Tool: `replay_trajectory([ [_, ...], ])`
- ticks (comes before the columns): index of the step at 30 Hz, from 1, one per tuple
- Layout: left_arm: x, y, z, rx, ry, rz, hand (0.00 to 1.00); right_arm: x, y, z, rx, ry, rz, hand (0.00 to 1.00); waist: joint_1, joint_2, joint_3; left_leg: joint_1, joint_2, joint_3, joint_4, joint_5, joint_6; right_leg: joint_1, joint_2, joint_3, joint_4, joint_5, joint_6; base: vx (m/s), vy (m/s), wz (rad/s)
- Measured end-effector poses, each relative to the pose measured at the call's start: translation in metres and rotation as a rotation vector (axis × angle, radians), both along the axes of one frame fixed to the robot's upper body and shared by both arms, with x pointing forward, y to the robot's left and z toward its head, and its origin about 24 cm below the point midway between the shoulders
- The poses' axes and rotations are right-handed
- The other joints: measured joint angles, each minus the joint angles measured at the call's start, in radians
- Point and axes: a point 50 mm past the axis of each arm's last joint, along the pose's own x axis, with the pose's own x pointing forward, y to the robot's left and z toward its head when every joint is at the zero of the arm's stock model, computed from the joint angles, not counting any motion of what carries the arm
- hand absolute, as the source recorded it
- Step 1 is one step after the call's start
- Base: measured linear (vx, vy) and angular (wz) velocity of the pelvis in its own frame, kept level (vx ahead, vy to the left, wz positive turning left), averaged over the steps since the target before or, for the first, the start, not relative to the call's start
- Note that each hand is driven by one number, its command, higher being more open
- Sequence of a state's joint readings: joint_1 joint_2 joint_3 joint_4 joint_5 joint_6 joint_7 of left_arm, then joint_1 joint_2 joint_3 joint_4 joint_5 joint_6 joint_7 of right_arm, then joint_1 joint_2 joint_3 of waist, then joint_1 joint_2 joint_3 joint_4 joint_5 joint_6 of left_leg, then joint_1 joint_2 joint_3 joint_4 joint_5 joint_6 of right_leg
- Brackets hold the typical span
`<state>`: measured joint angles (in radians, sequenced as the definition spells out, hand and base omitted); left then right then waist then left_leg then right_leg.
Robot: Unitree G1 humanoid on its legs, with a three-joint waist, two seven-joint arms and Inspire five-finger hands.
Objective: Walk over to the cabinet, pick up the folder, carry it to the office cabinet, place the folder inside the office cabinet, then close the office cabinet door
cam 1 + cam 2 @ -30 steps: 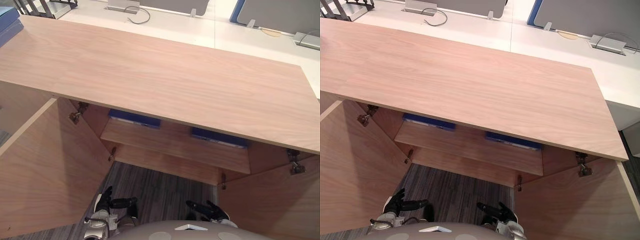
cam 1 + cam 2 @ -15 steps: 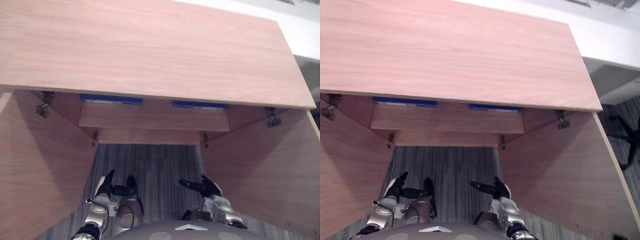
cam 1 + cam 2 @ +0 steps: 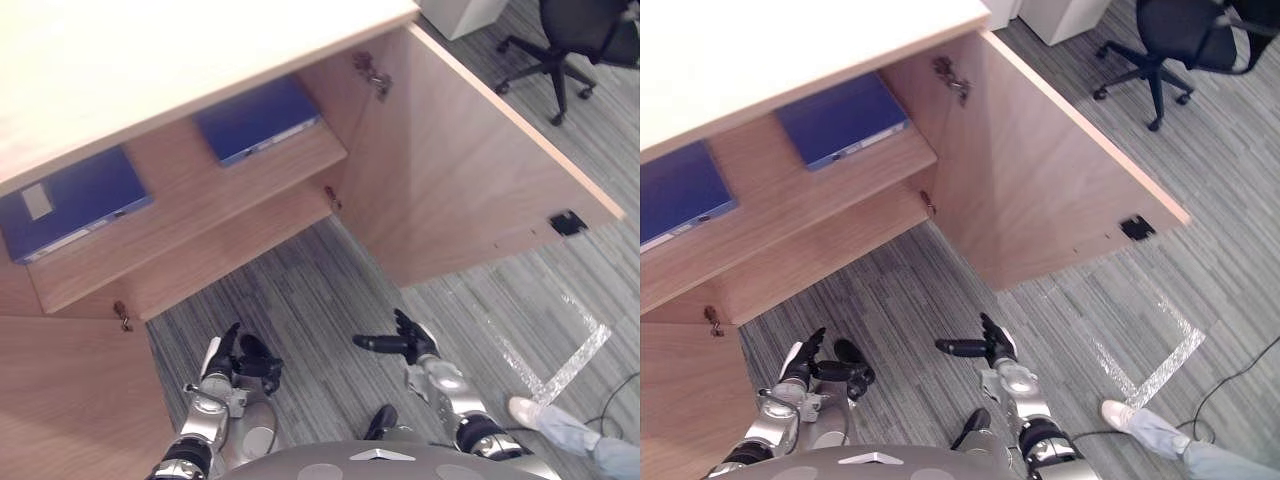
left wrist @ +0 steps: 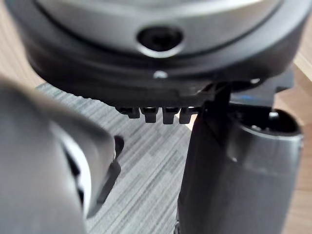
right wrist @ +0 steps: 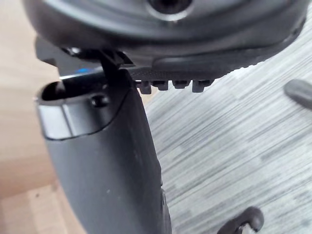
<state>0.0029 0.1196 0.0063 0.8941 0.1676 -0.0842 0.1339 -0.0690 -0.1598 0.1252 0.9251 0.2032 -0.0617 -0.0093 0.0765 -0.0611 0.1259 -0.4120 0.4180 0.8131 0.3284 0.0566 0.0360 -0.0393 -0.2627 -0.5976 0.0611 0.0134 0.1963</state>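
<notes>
Hands first: left hand [image 3: 222, 362] and right hand [image 3: 410, 345] low over grey striped carpet [image 3: 320, 290], close in front of the body and well apart from each other. Both with fingers straight and loose, thumbs out, holding nothing. Same reading in each wrist view.

Ahead and above: open cabinet [image 3: 150, 50], with a wooden shelf [image 3: 200, 195] carrying two blue folders. Both flat, side by side, bare wood between them. Logged as inner folder [image 3: 258, 118], nearer the cabinet's right end, and outer folder [image 3: 70, 200], further to the robot's left and partly tucked under the cabinet's top.

Key relation: inner folder forward of and above left hand, slightly to that hand's right. Between the two hands, then, but clearly closer to the left one. Well apart from both, no contact. Long axis probably side-to-side along the shelf, pale-edged side toward the shelf's front lip. Footprint looks nearly square from this angle, so not certain.

Judgement: reach for either folder goes forward and up, best led by left hand, with right hand crossing inward to support. Right door [image 3: 470, 170] wide open on right hand's side. Left door [image 3: 70, 400] also open, close by the left arm. Closing the right door would fall to right hand.

Further off: office chair [image 3: 565, 35] on the carpet beyond right door.
</notes>
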Motion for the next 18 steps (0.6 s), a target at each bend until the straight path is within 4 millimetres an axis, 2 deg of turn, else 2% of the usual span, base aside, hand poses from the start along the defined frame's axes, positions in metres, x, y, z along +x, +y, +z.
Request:
replay_trajectory([
  [3, -0.006, -0.001, -0.003, 0.0, 0.014, 0.009, 1.0, -0.025, -0.007, -0.006, 0.001, 0.032, -0.056, 1.0, -0.008, 0.02, 0.004, 0.08, 0.031, 0.003, -0.024, 0.038, -0.023, 0.076, 0.038, -0.002, -0.018, -0.037, 0.0, -0.08, -0.224, -0.2],
  [5, -0.02, -0.005, -0.008, -0.011, 0.046, 0.023, 1.0, -0.046, -0.011, -0.01, 0.005, 0.051, -0.1, 1.0, -0.033, 0.04, -0.006, 0.146, 0.048, 0.005, -0.074, 0.078, -0.047, 0.119, 0.076, 0.003, -0.039, -0.053, -0.014, -0.09, -0.193, -0.13],
  [7, -0.026, -0.008, -0.011, -0.015, 0.059, 0.034, 1.0, -0.054, -0.013, -0.012, 0.012, 0.063, -0.134, 1.0, -0.045, 0.058, -0.002, 0.186, 0.056, 0.013, -0.108, 0.104, -0.059, 0.147, 0.106, 0.023, -0.067, -0.046, -0.023, -0.08, -0.132, -0.26],
  [9, -0.031, -0.009, -0.012, -0.027, 0.063, 0.065, 1.0, -0.061, -0.014, -0.015, 0.008, 0.082, -0.154, 1.0, -0.045, 0.07, 0.004, 0.218, 0.056, -0.034, -0.11, 0.113, -0.074, 0.174, 0.118, 0.054, -0.088, -0.033, -0.031, -0.01, -0.132, -0.4],
  [11, -0.033, -0.005, -0.013, -0.052, 0.053, 0.148, 1.0, -0.062, -0.015, -0.016, 0.007, 0.089, -0.167, 1.0, -0.043, 0.086, 0.017, 0.226, 0.04, -0.332, -0.085, 0.119, -0.086, 0.183, 0.117, 0.121, -0.098, -0.022, -0.035, 0.11, -0.307, -0.74],
  [12, -0.033, -0.003, -0.012, -0.051, 0.05, 0.169, 1.0, -0.06, -0.014, -0.015, 0.012, 0.084, -0.168, 1.0, -0.037, 0.089, 0.021, 0.226, 0.035, -0.405, -0.073, 0.123, -0.091, 0.177, 0.114, 0.142, -0.098, -0.02, -0.041, 0.06, -0.383, -1.03],
  [14, -0.036, 0.004, -0.012, -0.031, 0.045, 0.221, 1.0, -0.053, -0.011, -0.013, 0.046, 0.063, -0.193, 1.0, -0.02, 0.1, 0.029, 0.226, 0.002, -0.681, -0.018, 0.125, -0.098, 0.144, 0.105, 0.242, -0.097, -0.009, -0.054, -0.01, -0.367, -1.12],
  [15, -0.038, 0.006, -0.012, -0.028, 0.048, 0.231, 1.0, -0.049, -0.01, -0.012, 0.06, 0.05, -0.198, 1.0, -0.019, 0.103, 0.031, 0.226, -0.006, -0.732, 0.0, 0.124, -0.104, 0.139, 0.105, 0.266, -0.097, -0.006, -0.058, -0.07, -0.277, -1.06],
  [16, -0.043, 0.008, -0.012, -0.027, 0.053, 0.244, 1.0, -0.046, -0.01, -0.01, 0.077, 0.037, -0.209, 1.0, -0.019, 0.108, 0.031, 0.225, -0.013, -0.792, 0.037, 0.113, -0.136, 0.126, 0.105, 0.306, -0.099, 0.005, -0.063, -0.06, -0.126, -0.95],
  [17, -0.048, 0.007, -0.013, -0.034, 0.059, 0.25, 1.0, -0.045, -0.011, -0.008, 0.082, 0.022, -0.211, 1.0, -0.026, 0.111, 0.028, 0.235, -0.028, -0.827, 0.056, 0.008, -0.209, 0.113, 0.104, 0.342, -0.105, 0.021, -0.06, -0.04, -0.024, -0.96],
  [18, -0.052, 0.004, -0.015, -0.045, 0.069, 0.253, 1.0, -0.043, -0.013, -0.007, 0.083, 0.01, -0.219, 1.0, -0.025, 0.121, 0.022, 0.256, -0.051, -0.83, 0.041, -0.061, -0.237, 0.101, 0.103, 0.364, -0.11, 0.028, -0.058, -0.01, 0.191, -0.99],
])
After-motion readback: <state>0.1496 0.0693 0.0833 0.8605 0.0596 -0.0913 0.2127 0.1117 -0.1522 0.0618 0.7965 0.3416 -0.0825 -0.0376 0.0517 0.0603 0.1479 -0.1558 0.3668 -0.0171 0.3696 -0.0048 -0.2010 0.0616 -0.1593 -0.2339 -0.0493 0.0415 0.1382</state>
